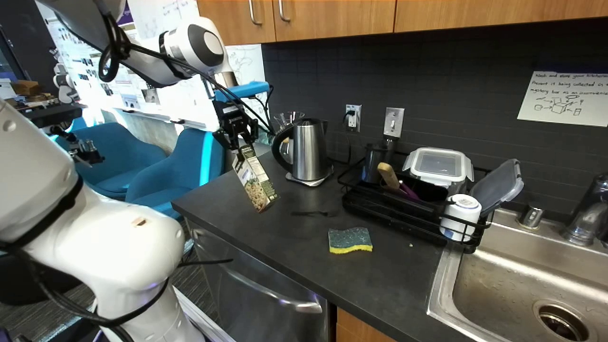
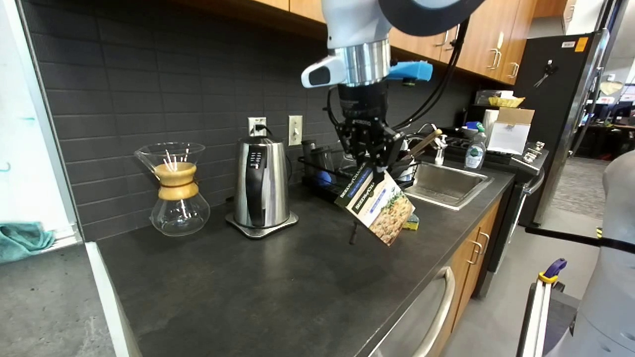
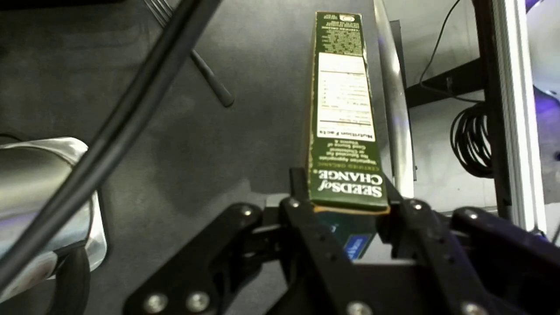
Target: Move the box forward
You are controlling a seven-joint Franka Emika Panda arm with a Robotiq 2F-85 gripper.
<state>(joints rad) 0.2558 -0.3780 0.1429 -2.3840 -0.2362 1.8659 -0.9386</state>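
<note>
Gripper [image 3: 345, 192] with jaws clamped on the box [image 3: 343, 94], tilted above the counter [image 2: 248, 297] — carry stage, by the look. Level the box before lowering, clear of the kettle [image 1: 308, 149]; release only when flat. Readable on the box: "SEEDS of CHANGE" and "Nutrition Facts". Further off, on the wall notice [image 1: 565, 99]: "Wash and store your kitchen…" — then cut off at the view's edge.

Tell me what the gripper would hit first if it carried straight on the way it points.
Pointing down with the box clamped in it, the gripper would likely bring the box's lower corner onto the dark countertop first; the remaining gap is hard to judge.
</note>
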